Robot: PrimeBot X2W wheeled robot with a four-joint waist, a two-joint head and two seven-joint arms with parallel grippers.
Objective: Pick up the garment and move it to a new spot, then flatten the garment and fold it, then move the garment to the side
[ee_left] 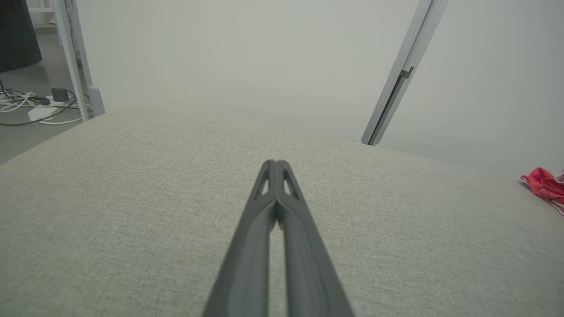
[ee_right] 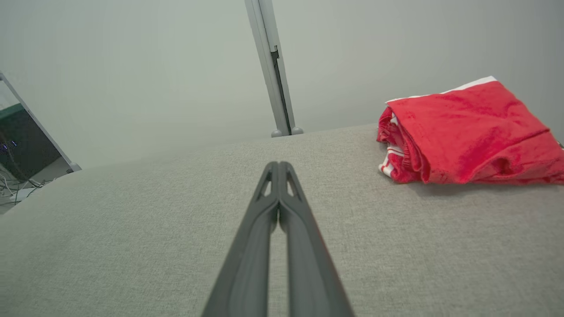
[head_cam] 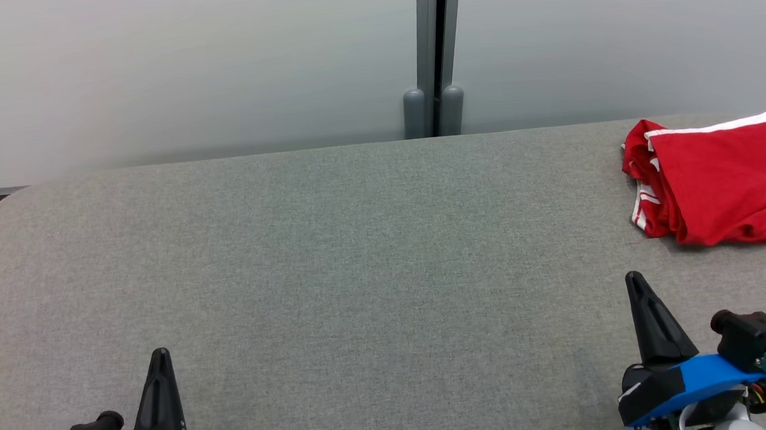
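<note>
Lying folded far right on the grey surface (head_cam: 358,242), red garment (head_cam: 715,181); left and right jaws together, empty.

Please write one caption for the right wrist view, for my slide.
Shut right claw points across the grey table; red garment lies ahead, to the right.

One red garment (head_cam: 715,181) at two o'clock on the one grey table (head_cam: 360,275). Two grippers: left gripper (head_cam: 160,352) at seven o'clock, right gripper (head_cam: 633,275) at five. One upright post (head_cam: 439,41) at twelve, with two rounded caps (head_cam: 415,112) (side by side). Floor cables (ee_left: 26,103), perhaps several.
</note>
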